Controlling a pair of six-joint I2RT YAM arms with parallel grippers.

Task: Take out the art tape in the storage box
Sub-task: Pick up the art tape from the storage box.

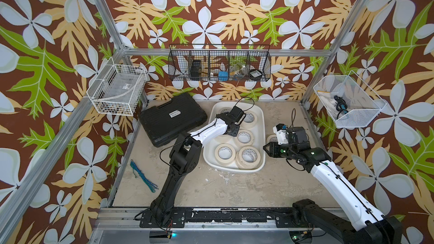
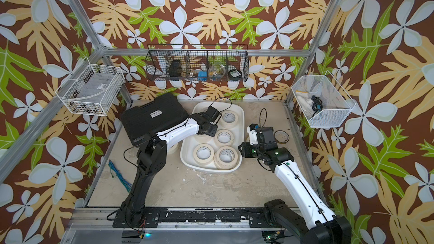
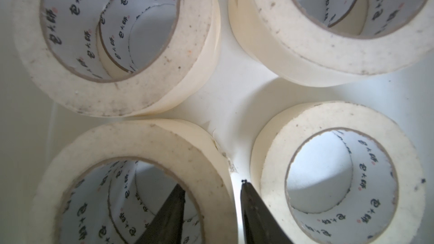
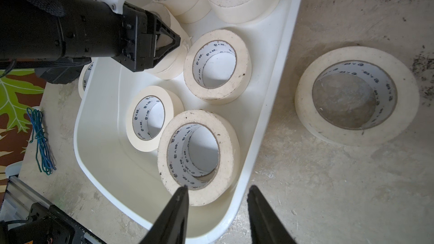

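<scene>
**Task status: early stage.** Most of the art tape [image 4: 199, 117] sits in the storage box [image 4: 101, 113], with several rolls stacked.

Two rolls lie outside on the tabletop [image 4: 328, 184]:
- One free roll [image 4: 303, 99] rests near one long side of the box.
- A second roll [image 4: 81, 82], partly hidden, rests against the opposite side.

**Left gripper** [image 3: 210, 184]: inside the box. Its jaws are partly closed astride the wall of the target roll [image 3: 141, 139], with one finger in the core. A firm pinch cannot be confirmed.

**Right gripper** [image 4: 218, 187]: hovers over the box rim with its jaws apart and empty.

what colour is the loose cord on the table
Blue-green cord, clearest in right wrist view.
</scene>
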